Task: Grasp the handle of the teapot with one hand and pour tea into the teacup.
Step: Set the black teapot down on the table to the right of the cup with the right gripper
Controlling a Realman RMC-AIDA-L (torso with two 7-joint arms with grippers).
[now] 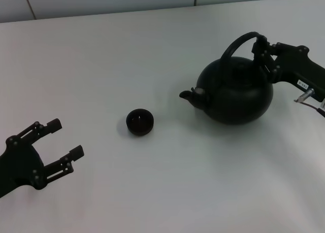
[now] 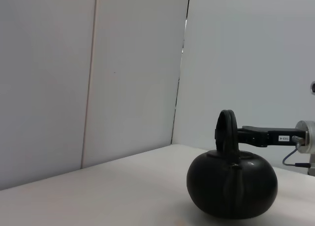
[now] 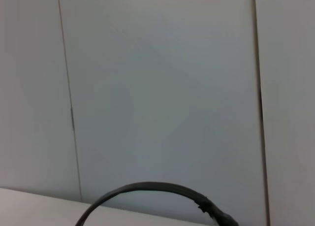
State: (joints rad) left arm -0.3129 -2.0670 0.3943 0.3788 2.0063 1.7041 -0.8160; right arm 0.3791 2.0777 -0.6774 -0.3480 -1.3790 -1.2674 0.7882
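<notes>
White table (image 1: 152, 192), pale panelled wall (image 2: 123, 63); right claw (image 1: 262, 54) clamps handle (image 1: 237, 43); left claw (image 1: 62, 141) spread.

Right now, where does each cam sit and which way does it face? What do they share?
Head: high, looking down at the table; teacup, teapot, left gripper open and idle, right gripper at the handle.
Left wrist: low, level, facing teapot and right arm.
Right wrist: beside the pot, facing the wall; only handle shows.
Shared: handle in all three.
</notes>
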